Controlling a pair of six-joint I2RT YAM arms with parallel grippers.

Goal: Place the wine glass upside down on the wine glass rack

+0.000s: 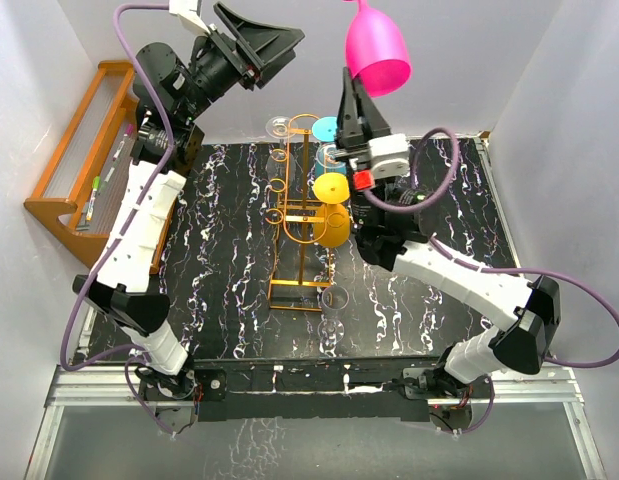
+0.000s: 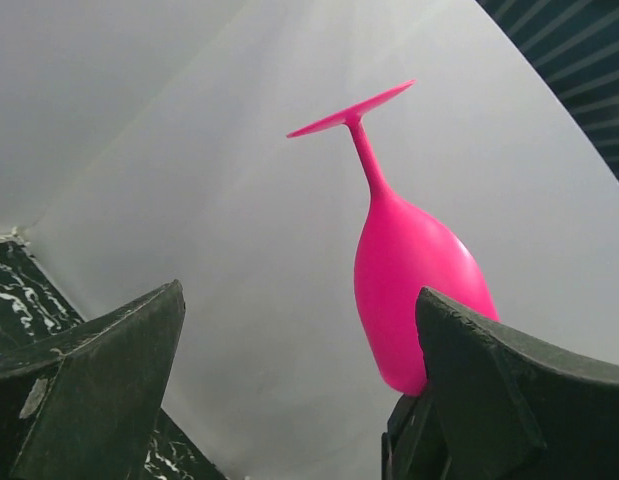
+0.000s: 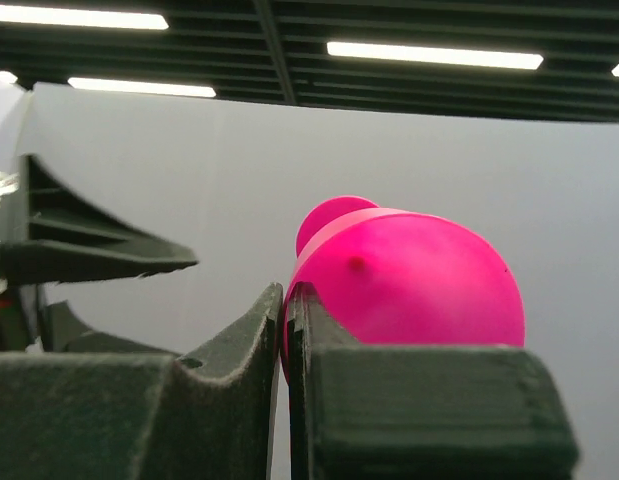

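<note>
Mid-carry, with wine glass [image 1: 377, 45] foot-up just above right gripper [image 1: 353, 85], clamped on its rim, and left gripper [image 1: 274, 50] gaping empty alongside; next, probably handing wine glass over to left gripper.

White walls [image 1: 559, 90]; black marbled table [image 1: 229, 300]; wooden shelf [image 1: 51, 208] left; ceiling strip lights [image 3: 434, 55].

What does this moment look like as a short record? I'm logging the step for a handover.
wine glass: pink, pinched at its rim, foot pointing away from the gripper
right gripper: shut on the wine glass, held high
left gripper: open, empty, near the glass
wine glass rack: between the arms, yellow glasses on it
task: glass not yet on rack
</note>
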